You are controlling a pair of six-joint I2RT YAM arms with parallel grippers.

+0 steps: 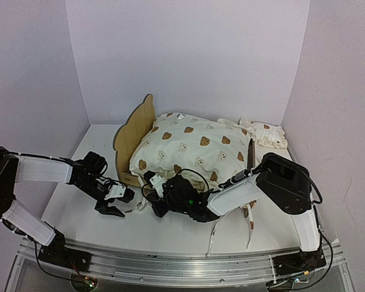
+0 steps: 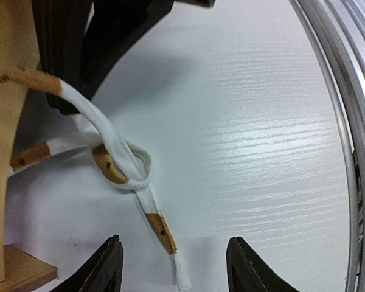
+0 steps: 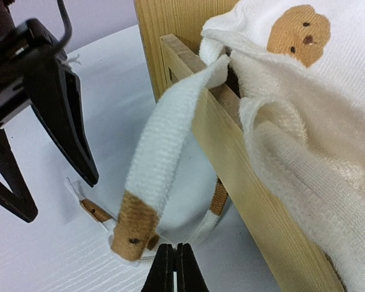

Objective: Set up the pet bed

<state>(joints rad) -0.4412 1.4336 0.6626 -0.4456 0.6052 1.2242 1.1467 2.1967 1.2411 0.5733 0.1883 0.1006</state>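
Low over the white table (image 1: pixel 170 237), left of centre, finds the left gripper (image 2: pixel 175 243) released, with both fingers spread wide and nothing pinched. Records the loose end of a white tie string (image 2: pixel 118 158) with tan bear patches lying flat on the table between those fingers, touching neither. Follows that string through a loose loop toward the wooden corner of the pet bed (image 1: pixel 134 131).

Just beside, to the right, finds the right gripper (image 3: pixel 173 264) clenched, fingertips pressed together, pointing toward the left one. Notes its tips at the lowest sag of the string, close to the bed's side rail; cannot tell whether any fabric is caught. Sees the string rising from there over the rail edge into the cream bear-print cushion (image 1: pixel 194 146).

Places the pet bed behind both grippers, mid-table, with the upright headboard at its left end and the near rail facing the arms. Finds the cushion lying in the frame, bulging above the rails and overhanging the near one. Notes further strings trailing from the cushion's right front down onto the table by the right arm. Records a small ruffled pillow (image 1: pixel 264 134) at the bed's far right end, touching the cushion.
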